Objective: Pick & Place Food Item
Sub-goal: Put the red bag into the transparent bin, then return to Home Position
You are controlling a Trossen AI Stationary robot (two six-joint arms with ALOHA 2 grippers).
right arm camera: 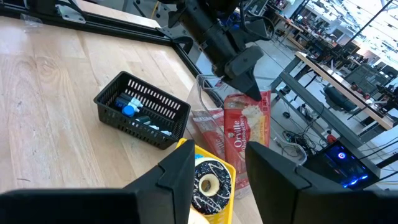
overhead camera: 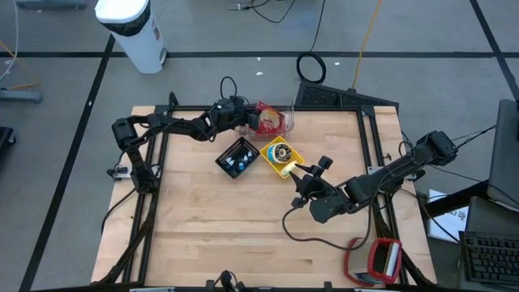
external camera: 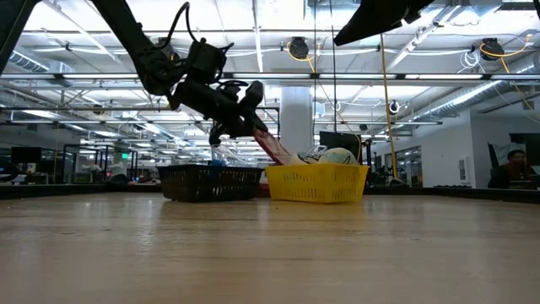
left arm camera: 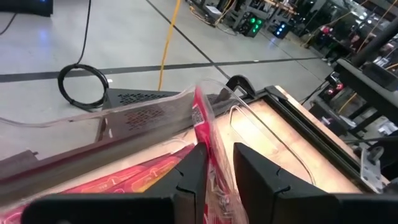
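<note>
A red popcorn bag (right arm camera: 249, 134) hangs at the table's far edge, tilted, in a clear plastic tub (left arm camera: 155, 106). My left gripper (overhead camera: 247, 119) reaches in from the left and is shut on the bag. In front of the bag stand a black mesh basket (overhead camera: 238, 156) holding small blue things and a yellow basket (overhead camera: 280, 156) holding a roll of tape (right arm camera: 208, 182). My right gripper (overhead camera: 306, 172) hovers open just right of the yellow basket, pointing toward it, with nothing between its fingers. My left gripper pinches the bag's upper edge (left arm camera: 210, 155) between its two fingers (left arm camera: 261, 171). The fingers come slanting down from the table's left side. The bag (external camera: 274, 148) hangs tilted below them; its lower end is hidden behind the baskets (external camera: 316, 181).
The two baskets stand side by side in the middle far part of the table, with bare wood (overhead camera: 211, 227) in front of them. A red and white object (overhead camera: 377, 261) lies at the near right corner. The metal frame (overhead camera: 381, 162) runs along the table's edges.
</note>
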